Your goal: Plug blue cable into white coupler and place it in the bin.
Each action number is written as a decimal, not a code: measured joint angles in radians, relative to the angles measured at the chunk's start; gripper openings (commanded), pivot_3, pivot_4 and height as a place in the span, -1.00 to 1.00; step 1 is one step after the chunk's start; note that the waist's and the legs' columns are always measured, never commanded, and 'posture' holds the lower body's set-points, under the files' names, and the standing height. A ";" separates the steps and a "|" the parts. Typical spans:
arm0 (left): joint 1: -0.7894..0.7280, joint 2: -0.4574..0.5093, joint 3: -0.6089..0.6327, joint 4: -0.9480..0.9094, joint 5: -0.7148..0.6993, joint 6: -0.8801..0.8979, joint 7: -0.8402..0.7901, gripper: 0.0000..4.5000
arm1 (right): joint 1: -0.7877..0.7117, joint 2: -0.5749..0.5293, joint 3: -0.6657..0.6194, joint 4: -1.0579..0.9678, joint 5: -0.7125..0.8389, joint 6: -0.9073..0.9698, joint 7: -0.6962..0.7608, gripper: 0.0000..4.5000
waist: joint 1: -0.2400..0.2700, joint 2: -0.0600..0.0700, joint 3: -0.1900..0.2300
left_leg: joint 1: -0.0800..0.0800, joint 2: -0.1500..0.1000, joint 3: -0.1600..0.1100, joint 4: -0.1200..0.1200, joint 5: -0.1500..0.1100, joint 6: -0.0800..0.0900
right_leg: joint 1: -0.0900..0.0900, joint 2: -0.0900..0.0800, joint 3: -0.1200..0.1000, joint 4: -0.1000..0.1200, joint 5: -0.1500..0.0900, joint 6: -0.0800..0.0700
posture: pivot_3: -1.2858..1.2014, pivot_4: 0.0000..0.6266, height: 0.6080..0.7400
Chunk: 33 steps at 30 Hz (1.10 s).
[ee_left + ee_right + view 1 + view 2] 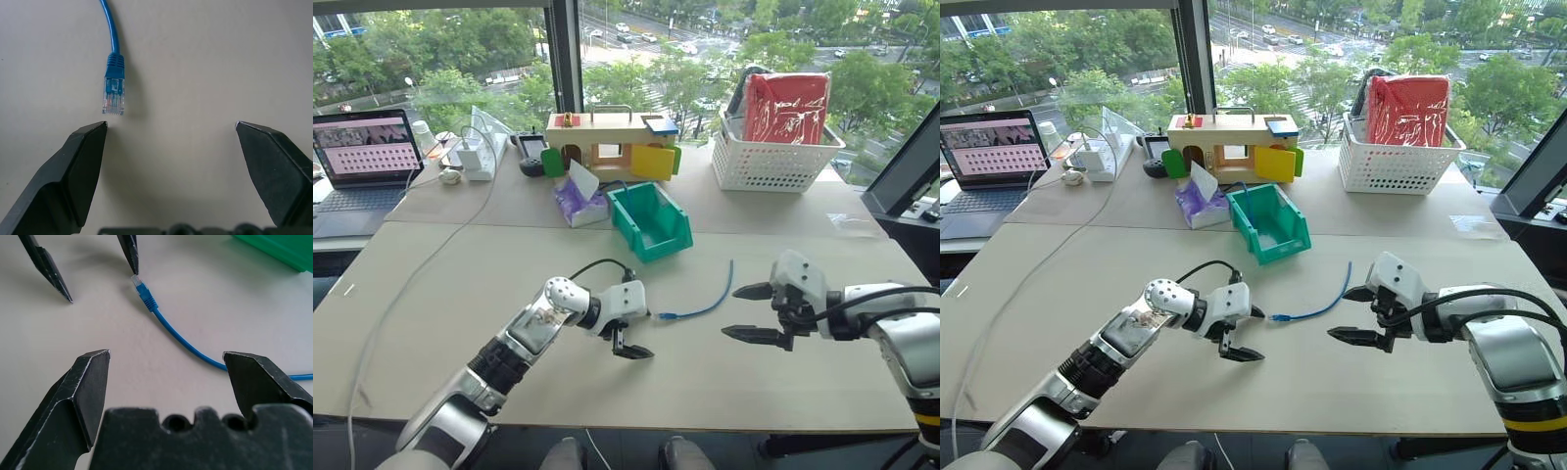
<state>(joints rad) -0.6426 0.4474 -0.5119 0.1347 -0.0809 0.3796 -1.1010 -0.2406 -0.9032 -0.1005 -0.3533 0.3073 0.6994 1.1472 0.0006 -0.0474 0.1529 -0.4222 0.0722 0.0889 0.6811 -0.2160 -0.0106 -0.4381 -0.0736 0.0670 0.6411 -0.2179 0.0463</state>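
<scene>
Left eye view: one blue cable (705, 306), one bin (651, 221), two pincers (633, 348) (751, 313) apart, empty.

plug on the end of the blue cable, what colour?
Clear, see-through plug with a blue boot on the blue cable; the left wrist view shows it best.

Head views overlook the table (607, 392); wrist views sit close above it.

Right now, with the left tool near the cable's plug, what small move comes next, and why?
Probably shift the left tool sideways so its open fingers straddle the clear plug of the blue cable, then close. The plug lies loose on the table, just beyond one fingertip rather than between them.
</scene>
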 measured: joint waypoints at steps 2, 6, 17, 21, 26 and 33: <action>0.002 -0.024 0.019 0.026 -0.006 -0.001 0.000 1.00 | 0.029 -0.001 -0.021 -0.025 0.021 0.017 -0.025 0.90 | 0.000 0.000 0.000 | 0.000 -0.001 -0.001 0.000 0.000 0.000 | 0.001 0.000 0.000 0.000 0.000 0.000 | 0.03 -0.52 0.68; 0.013 -0.063 0.050 0.069 -0.022 -0.009 0.005 1.00 | 0.055 -0.002 -0.043 -0.050 0.051 0.035 -0.056 0.90 | 0.003 0.000 0.000 | 0.000 -0.003 -0.003 0.000 0.000 0.001 | 0.002 -0.001 0.000 0.000 0.000 0.000 | 0.03 -0.52 0.68; -0.068 -0.140 0.061 0.274 0.015 -0.141 0.010 1.00 | 0.060 -0.032 -0.068 -0.058 0.092 0.050 -0.113 0.90 | 0.009 0.000 0.000 | 0.000 -0.005 -0.005 0.001 0.002 0.004 | 0.004 -0.001 0.000 -0.001 -0.002 0.003 | 0.03 -0.52 0.68; -0.092 -0.142 0.056 0.301 0.046 -0.162 0.001 0.35 | 0.057 -0.030 -0.065 -0.058 0.097 0.049 -0.136 0.92 | 0.008 0.000 0.000 | 0.000 -0.005 -0.006 0.000 0.002 0.004 | 0.004 -0.001 0.000 -0.001 -0.002 0.003 | 0.03 -0.52 0.68; -0.099 -0.150 0.062 0.315 0.052 -0.165 0.000 -0.41 | 0.057 -0.030 -0.055 -0.059 0.098 0.048 -0.155 0.92 | 0.007 0.000 0.000 | 0.000 -0.005 -0.006 0.000 0.002 0.004 | 0.004 -0.001 0.000 -0.001 -0.002 0.003 | 0.03 -0.52 0.68; -0.095 -0.179 0.081 0.330 0.052 -0.163 0.008 -1.00 | 0.129 -0.020 -0.080 -0.133 0.156 0.112 -0.192 0.92 | 0.011 0.000 0.000 | -0.002 -0.005 -0.008 0.000 0.002 0.004 | 0.004 -0.001 0.000 -0.001 -0.002 0.002 | 0.03 -0.52 0.68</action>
<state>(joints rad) -0.7372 0.2679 -0.4305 0.4645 -0.0289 0.2169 -1.0930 -0.1113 -0.9233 -0.1801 -0.4866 0.4631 0.8113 0.9550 0.0113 -0.0476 0.1525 -0.4238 0.0672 0.0813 0.6810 -0.2137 -0.0070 -0.4336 -0.0742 0.0671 0.6402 -0.2198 0.0485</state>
